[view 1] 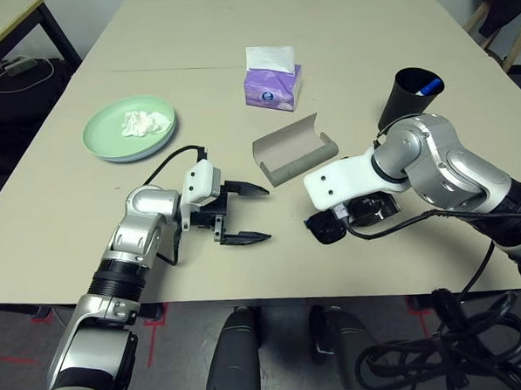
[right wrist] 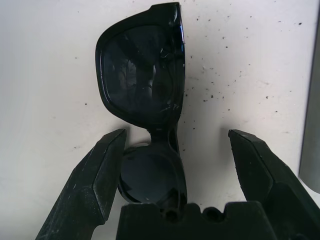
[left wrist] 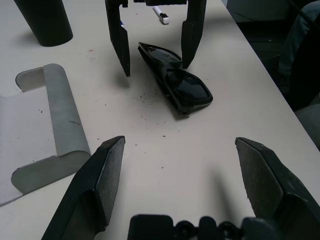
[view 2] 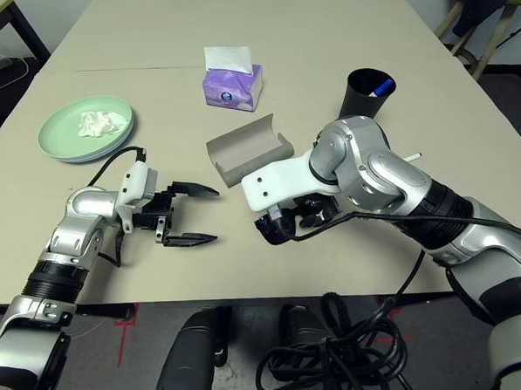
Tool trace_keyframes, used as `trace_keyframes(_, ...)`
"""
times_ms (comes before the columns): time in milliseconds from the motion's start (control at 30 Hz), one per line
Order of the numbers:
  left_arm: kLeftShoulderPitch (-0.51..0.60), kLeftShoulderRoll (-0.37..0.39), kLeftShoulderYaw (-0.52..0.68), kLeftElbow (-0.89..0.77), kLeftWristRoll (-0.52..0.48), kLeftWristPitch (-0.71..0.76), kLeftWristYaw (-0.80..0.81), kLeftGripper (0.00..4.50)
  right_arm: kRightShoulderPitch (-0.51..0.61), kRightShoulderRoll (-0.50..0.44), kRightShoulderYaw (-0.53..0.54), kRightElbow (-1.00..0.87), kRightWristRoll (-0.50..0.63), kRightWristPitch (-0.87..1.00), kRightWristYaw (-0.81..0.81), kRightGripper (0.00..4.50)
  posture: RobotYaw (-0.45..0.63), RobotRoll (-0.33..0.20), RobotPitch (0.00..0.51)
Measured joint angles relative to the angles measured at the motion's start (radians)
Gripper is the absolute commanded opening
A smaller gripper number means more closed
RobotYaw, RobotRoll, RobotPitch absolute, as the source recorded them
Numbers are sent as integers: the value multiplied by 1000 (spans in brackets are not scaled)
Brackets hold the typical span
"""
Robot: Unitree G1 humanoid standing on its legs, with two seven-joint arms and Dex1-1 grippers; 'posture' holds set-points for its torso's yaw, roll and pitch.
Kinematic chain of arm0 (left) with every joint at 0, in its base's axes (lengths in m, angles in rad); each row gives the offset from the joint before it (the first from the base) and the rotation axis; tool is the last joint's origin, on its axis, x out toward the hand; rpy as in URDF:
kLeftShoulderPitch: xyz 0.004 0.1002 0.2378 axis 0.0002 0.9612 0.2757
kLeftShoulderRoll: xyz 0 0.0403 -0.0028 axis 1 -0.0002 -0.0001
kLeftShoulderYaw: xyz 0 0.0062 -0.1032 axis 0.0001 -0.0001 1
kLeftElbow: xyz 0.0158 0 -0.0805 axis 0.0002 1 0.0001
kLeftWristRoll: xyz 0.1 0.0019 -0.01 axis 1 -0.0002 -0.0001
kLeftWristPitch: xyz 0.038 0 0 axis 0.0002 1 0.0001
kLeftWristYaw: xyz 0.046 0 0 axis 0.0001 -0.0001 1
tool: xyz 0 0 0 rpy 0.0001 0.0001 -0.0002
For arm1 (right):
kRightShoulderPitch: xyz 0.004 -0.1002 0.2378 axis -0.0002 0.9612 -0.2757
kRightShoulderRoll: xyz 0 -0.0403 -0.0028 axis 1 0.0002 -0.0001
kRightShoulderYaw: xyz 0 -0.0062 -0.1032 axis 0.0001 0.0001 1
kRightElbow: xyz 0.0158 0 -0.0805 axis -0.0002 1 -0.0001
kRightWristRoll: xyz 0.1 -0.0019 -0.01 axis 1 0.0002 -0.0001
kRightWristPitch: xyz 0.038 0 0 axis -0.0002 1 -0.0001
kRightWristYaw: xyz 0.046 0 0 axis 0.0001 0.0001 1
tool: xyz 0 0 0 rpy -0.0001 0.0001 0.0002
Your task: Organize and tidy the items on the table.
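Right gripper (right wrist: 170, 150) spread, straddling sunglasses (right wrist: 142, 80) flat on table (view 1: 235, 39); head view hides them under wrist. Left gripper (view 1: 248, 213) spread, empty. Glasses case (view 1: 293, 150) open nearby.

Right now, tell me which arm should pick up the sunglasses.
The right. Its gripper hangs directly over the black sunglasses, jaws open on either side of the frame. The left gripper is open too, but sits off to the side, pointing across the table toward them.
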Motion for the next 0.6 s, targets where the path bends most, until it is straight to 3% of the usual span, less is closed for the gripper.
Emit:
trace_keyframes(100, 0, 0, 0, 0, 0, 1, 0, 4500, 7, 0, 0, 0, -5, 0, 3, 3306, 134, 0, 191)
trace_keyframes(267, 0, 0, -1, -1, 0, 2, 1, 4500, 25, 0, 0, 3, -6, -16, 12, 1278, 135, 0, 189)
trace_keyframes(333, 0, 0, -1, -2, 0, 3, 1, 4500, 17, -4, -6, 1, -13, -28, 18, 740, 134, 0, 187)
trace_keyframes(600, 0, 0, -1, -2, 0, 3, 1, 4500, 14, -3, -30, 3, -13, -51, 33, 537, 123, 0, 178)
